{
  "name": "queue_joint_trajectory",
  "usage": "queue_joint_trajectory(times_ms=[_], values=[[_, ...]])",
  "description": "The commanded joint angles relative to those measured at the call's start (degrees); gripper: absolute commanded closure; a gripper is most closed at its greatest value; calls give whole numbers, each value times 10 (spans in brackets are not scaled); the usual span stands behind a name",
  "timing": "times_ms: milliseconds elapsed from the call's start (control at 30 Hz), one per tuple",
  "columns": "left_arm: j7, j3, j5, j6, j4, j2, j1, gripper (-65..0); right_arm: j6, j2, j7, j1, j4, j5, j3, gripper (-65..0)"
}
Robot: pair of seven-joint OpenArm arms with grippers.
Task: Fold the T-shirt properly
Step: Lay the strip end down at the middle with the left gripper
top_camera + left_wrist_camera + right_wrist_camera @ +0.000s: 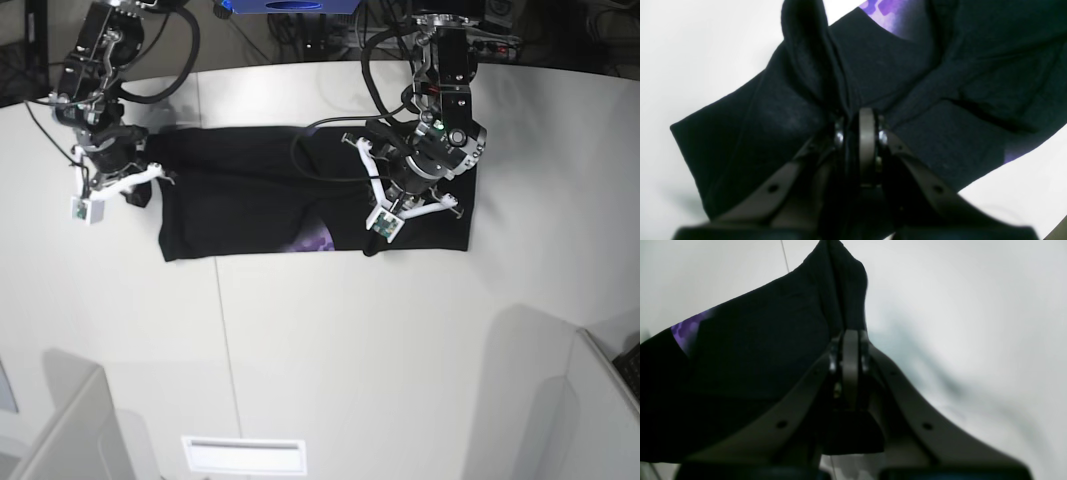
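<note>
The black T-shirt lies spread in a wide band across the far half of the white table. A patch of purple print shows at its near edge. My left gripper is shut on a pinched ridge of black cloth near the shirt's right end in the base view, with purple print beyond its tips. At the shirt's left end, my right gripper is shut on a raised fold of the cloth, and bare table lies to its left.
Cables and dark equipment crowd the table's far edge behind both arms. Grey partition panels stand at the near left and near right corners. A white slotted plate sits at the front edge.
</note>
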Motion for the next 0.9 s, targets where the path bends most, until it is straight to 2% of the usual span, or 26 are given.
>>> queue_joint_trajectory(times_ms=[0, 300, 500, 667, 867], values=[[-11, 3, -8, -2, 10, 3, -7, 0, 3, -3, 11, 4, 6, 4, 2, 0], [-11, 4, -8, -2, 10, 3, -7, 0, 3, -12, 11, 8, -10, 4, 0, 0], [-11, 42, -4, -1, 9, 3, -7, 0, 3, -15, 11, 8, -7, 4, -1, 0], [-11, 45, -9, 33, 5, 3, -8, 0, 3, -13, 11, 7, -6, 4, 1, 0], [-11, 46, -9, 33, -23, 3, -8, 0, 3, -13, 11, 7, -6, 4, 2, 0]])
